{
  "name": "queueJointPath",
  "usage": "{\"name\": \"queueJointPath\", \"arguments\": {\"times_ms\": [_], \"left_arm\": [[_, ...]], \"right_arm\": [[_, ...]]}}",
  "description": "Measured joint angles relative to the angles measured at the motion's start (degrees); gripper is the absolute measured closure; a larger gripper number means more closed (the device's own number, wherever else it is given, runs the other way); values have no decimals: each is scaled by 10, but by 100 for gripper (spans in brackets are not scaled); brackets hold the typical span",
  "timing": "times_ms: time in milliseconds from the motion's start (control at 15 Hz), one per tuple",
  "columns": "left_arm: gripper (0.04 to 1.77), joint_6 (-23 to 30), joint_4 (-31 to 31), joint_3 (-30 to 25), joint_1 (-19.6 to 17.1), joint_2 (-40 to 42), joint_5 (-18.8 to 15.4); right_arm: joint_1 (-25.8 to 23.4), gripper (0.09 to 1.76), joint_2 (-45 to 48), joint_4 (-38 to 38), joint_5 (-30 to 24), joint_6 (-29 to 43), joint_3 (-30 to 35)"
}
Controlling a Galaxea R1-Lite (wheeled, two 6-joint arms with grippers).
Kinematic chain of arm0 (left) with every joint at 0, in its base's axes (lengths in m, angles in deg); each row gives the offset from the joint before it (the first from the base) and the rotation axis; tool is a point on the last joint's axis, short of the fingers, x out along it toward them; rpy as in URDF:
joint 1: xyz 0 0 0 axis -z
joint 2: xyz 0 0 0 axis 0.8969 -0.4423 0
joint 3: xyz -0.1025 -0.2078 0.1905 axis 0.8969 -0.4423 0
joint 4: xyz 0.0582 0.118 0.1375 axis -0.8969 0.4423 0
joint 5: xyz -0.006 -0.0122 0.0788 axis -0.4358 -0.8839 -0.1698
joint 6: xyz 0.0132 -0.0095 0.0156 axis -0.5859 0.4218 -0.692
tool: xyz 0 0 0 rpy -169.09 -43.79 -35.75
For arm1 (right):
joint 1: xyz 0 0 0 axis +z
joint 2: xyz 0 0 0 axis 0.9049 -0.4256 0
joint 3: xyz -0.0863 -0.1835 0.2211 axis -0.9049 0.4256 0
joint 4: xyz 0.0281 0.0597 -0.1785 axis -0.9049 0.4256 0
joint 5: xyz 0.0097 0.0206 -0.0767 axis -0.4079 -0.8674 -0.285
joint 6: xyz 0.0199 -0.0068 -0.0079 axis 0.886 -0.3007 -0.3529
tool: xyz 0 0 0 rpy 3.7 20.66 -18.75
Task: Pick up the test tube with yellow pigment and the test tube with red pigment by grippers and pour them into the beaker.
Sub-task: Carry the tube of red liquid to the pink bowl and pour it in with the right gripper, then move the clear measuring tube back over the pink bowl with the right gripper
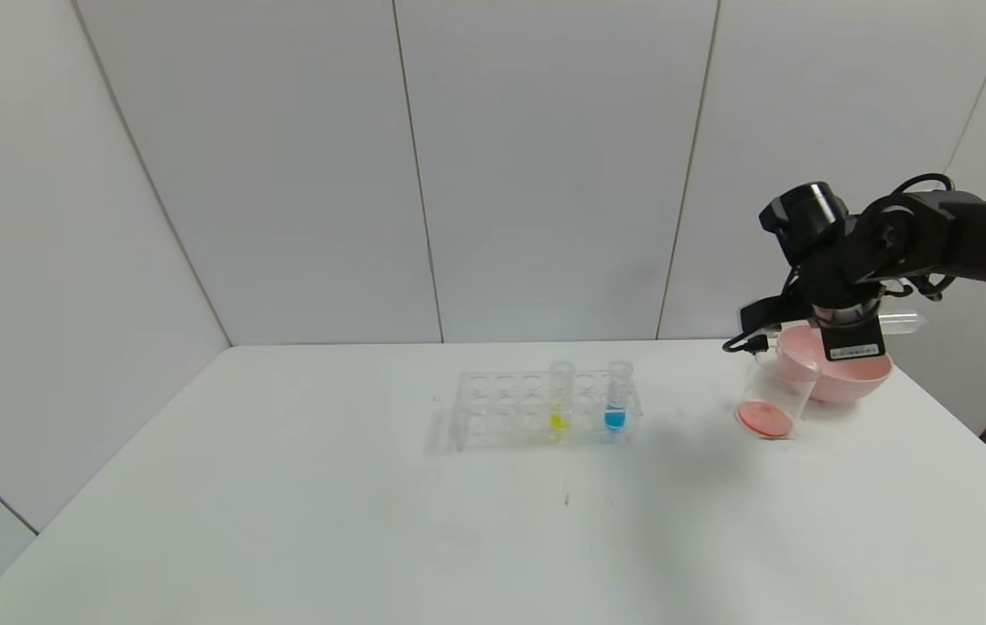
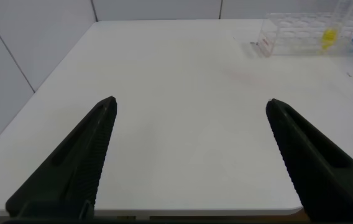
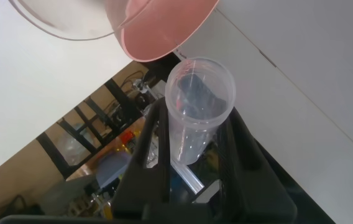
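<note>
Red-pigment test tube (image 1: 897,323) was lying pretty much horizontal, clamped in the right tool (image 1: 849,334), up above the pink bowl (image 1: 849,378) at the far right of the desk (image 1: 285,521). Its long axis ran roughly side to side in the head view: the rounded end stuck out to the right past the tool, and the mouth end pointed left toward the beaker (image 1: 771,399). From the right wrist view you looked straight down the open mouth of the tube (image 3: 198,106), with the two black fingers (image 3: 145,155) squeezed against its sides, and the tube looked basically empty and clear inside.

The beaker stood just beside the pink bowl, on its left and touching or nearly so, right below the mouth end of the held tube. It had a layer of red-orange liquid at the bottom. I couldn't tell whether the tube's lip was actually touching the beaker rim, because the arm hid that bit.

Farther out, near the middle of the desk, the clear rack (image 1: 502,408) held the yellow-pigment test tube (image 1: 560,395) standing upright, mouth up, yellow at the tip. A blue-tipped tube (image 1: 617,395) stood upright next to it on the right side of the rack. Both were well apart from the right tool.

The left tool (image 2: 189,155) hung over the near left part of the desk with its fingers spread wide apart and nothing between them, the rack (image 2: 294,34) far off from it.
</note>
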Motion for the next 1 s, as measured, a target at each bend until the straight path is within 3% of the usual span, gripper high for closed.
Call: {"name": "queueJointPath", "arguments": {"times_ms": [1000], "left_arm": [[9,0,0,0,0,0,0]], "right_arm": [[3,135,4,0,-1,0,0]]}}
